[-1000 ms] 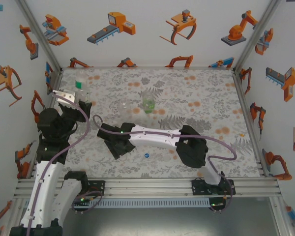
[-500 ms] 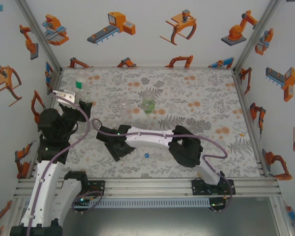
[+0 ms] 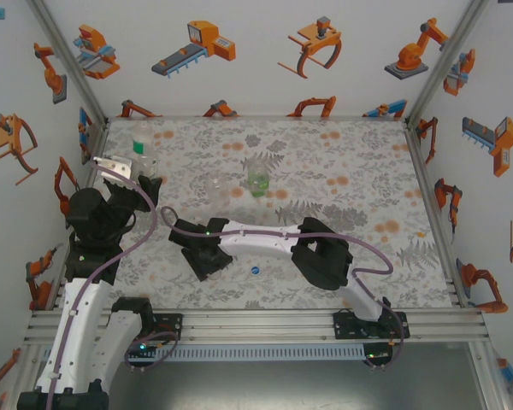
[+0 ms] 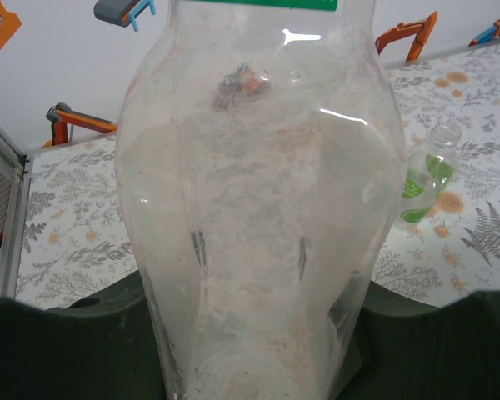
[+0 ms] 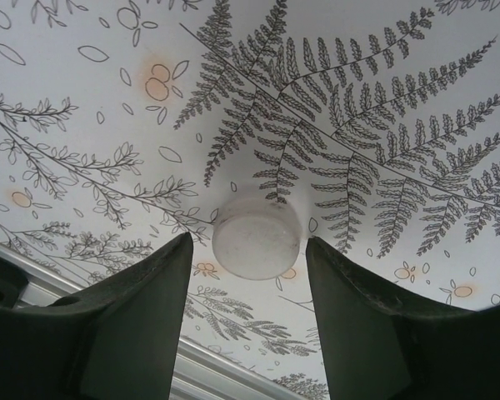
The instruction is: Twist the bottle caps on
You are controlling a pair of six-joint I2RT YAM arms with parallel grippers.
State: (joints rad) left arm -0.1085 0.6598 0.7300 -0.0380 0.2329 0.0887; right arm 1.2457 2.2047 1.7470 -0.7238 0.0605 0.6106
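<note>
Now the white cap: right gripper set over it, jaws not closed

As I judge it, the step in hand is the pick of the small round white plastic screw cap. It lies flat on the fern-printed table cover, between the fingers of the right gripper. The jaws stand open, one finger just beside the cap on each side.

The left gripper is closed around the clear plastic bottle with a green label and holds it upright near the far left corner. The green-tinted bottle stands with an open neck, well apart from it. The small blue cap lies near the right arm.

For the next move I would close evenly on the rim. The cap is low, so I think it may slip.
</note>
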